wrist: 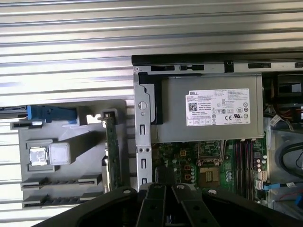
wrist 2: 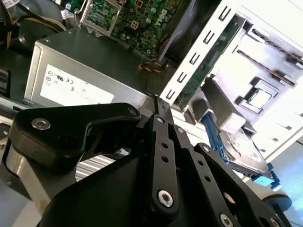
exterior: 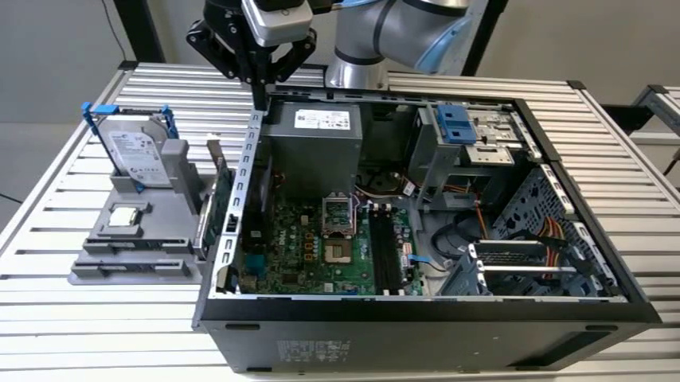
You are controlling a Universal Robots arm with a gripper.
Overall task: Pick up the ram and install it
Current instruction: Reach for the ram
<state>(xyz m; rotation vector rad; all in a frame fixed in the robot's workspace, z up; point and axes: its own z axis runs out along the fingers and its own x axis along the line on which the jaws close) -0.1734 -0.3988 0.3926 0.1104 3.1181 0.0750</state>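
The gripper [exterior: 260, 99] hangs with its two fingers drawn together into one thin dark tip. Nothing shows between them, so I judge it to be carrying nothing. It sits over the far corner of the open case [exterior: 251, 163] on the exterior view's left, above the side wall and just beside the power supply [exterior: 314, 151].

Out from there, on the exterior view's left of that wall, a grey holder [exterior: 127, 274] rests on the slatted table [exterior: 64, 318]. I take the ram [wrist: 112, 151] to be the thin sticks in the long slots at the holder's near end, well below the gripper and apart from it.

It will likely be light, stiff and thin, with smooth faces that may slip, and easily harmed at its chips and contact edge. The best hold would be across the flat faces near the top edge, or at the short ends.

Counted:
- one gripper
- one case
- one power supply
- one motherboard [exterior: 318, 263]
- one holder
- one drive [exterior: 136, 151] with a blue handle
- one square chip [exterior: 126, 215]
- one green board that I can make out

The black slots [exterior: 383, 247] sit too close together to count.
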